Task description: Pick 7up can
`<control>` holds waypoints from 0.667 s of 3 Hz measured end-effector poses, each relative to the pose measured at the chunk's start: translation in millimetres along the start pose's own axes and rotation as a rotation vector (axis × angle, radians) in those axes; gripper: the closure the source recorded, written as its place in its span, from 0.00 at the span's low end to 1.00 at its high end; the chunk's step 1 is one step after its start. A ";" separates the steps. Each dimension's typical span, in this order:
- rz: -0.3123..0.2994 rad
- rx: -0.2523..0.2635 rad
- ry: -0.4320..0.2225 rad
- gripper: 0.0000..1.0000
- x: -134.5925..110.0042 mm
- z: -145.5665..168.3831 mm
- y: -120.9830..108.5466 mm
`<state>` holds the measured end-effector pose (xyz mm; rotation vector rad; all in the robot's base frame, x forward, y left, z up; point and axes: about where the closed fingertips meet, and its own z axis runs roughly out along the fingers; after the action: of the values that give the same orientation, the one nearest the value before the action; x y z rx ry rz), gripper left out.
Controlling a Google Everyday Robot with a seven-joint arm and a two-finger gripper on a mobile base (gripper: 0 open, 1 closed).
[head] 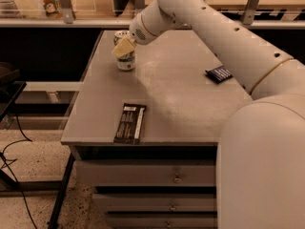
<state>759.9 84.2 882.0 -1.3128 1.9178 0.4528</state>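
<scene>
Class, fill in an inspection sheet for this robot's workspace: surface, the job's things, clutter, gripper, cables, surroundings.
Surface: grey table top, flat.
Job's things: 7up can, upright near the table's far corner, at the left of the view.
Clutter: dark snack bar lying flat by the front edge; dark packet near the right edge.
Gripper: gripper at the can, in front of its upper part.
Cables: black cables on the floor, at the left of the view.
Surroundings: drawers under the table; shelf behind it.
</scene>
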 end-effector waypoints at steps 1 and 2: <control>0.018 -0.033 -0.017 0.64 -5.6 3.5 0.5; 0.022 -0.069 -0.066 0.88 -20.7 -13.2 0.4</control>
<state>758.4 88.9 906.1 -1.3051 1.8789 0.5708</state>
